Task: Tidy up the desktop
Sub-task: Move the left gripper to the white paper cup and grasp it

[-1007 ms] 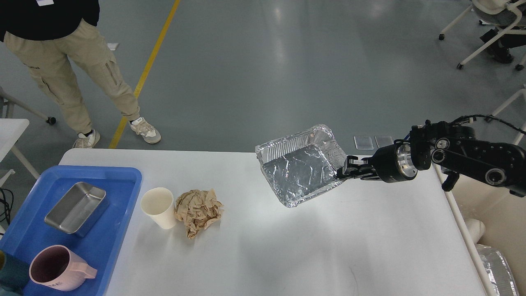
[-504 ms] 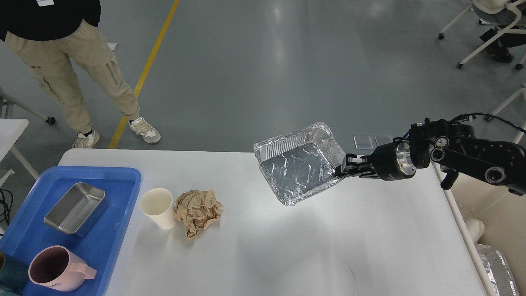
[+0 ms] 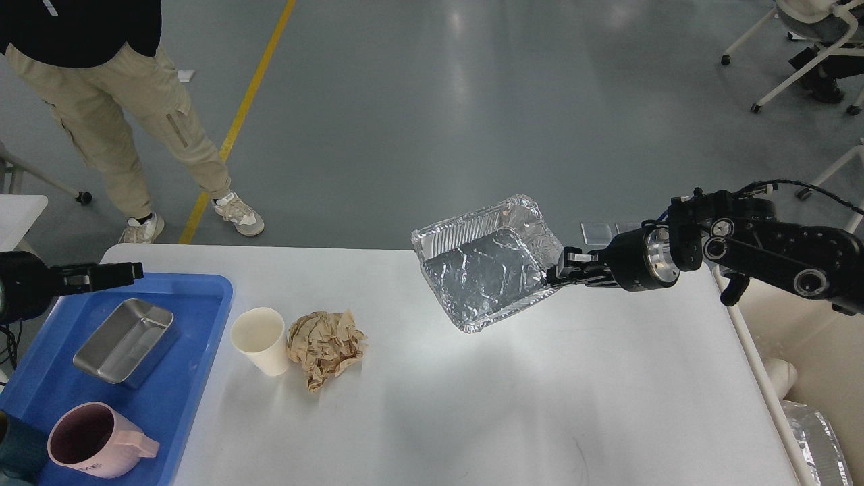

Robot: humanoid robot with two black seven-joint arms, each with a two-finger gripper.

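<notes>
The white desktop (image 3: 540,398) fills the lower part of the head view. My right gripper (image 3: 557,275) reaches in from the right and is shut on the right rim of a crinkled silver foil tray (image 3: 482,273). The foil tray hangs tilted above the far middle of the desktop. My left gripper (image 3: 111,273) pokes in at the left edge, above the far rim of the blue tray (image 3: 212,297); its fingers are too small and dark to tell apart. A white paper cup (image 3: 260,337) and a crumpled brown paper ball (image 3: 325,344) stand side by side, touching, left of centre.
The blue tray holds a steel tin (image 3: 125,341) and a pink mug (image 3: 94,439). A person (image 3: 128,115) stands beyond the far left corner. A beige bin (image 3: 820,378) with foil inside sits off the right edge. A small white side table (image 3: 17,216) is far left.
My right gripper has carried the foil tray slightly left and up. My left gripper has come into view at the left edge, over the blue tray.
</notes>
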